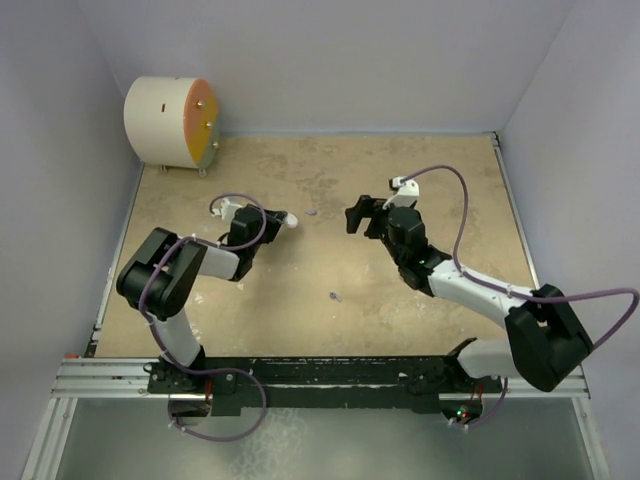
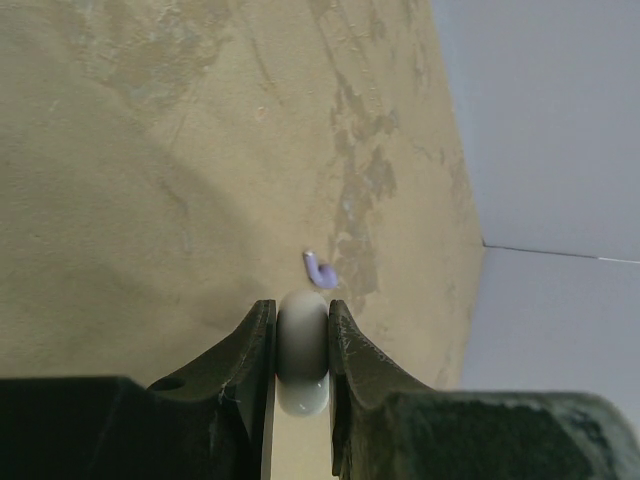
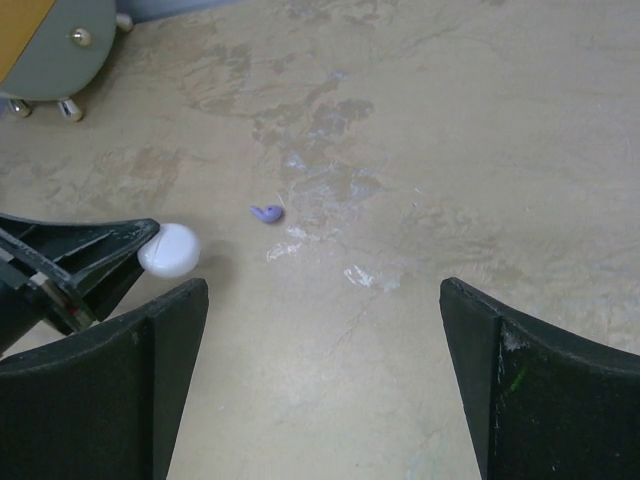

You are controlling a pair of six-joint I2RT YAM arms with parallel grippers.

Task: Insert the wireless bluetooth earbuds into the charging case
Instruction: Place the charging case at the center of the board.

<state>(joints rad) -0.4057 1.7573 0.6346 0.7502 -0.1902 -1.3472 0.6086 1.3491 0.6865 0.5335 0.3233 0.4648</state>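
Left gripper (image 2: 301, 318) is clamping its fingers on the white charging case (image 2: 303, 360), left of counter centre. I can't tell whether the case is touching the counter (image 2: 150, 200) or hanging just above it. Right gripper (image 3: 320, 300) is hovering with its fingers spread wide, gripping nothing and facing the case from the other side.

Progress is looking early:
- No bud is sitting in the case as far as the views are showing. The case is reading as a closed pebble, with no lid seam I can make out.
- One lilac earbud (image 2: 318, 268) is lying on the counter just beyond the case, apart from it.
- A second lilac earbud (image 1: 334, 296) is lying nearer the arm bases, well apart from both grippers.
- No white buds are showing anywhere.

My read: opening, picking and seating are all still to do.

Materials:
- The case is looking smooth, glossy and rounded, so probably slippery in a pinch.
- The buds are tiny, each a bulb plus a short curved stem.
- The counter is showing tan and mottled, with pale scuffed patches.
- The fingers are black, hard and tapered.

A cream drum with an orange face (image 1: 170, 122) is sitting in the far-left corner, uninvolved.
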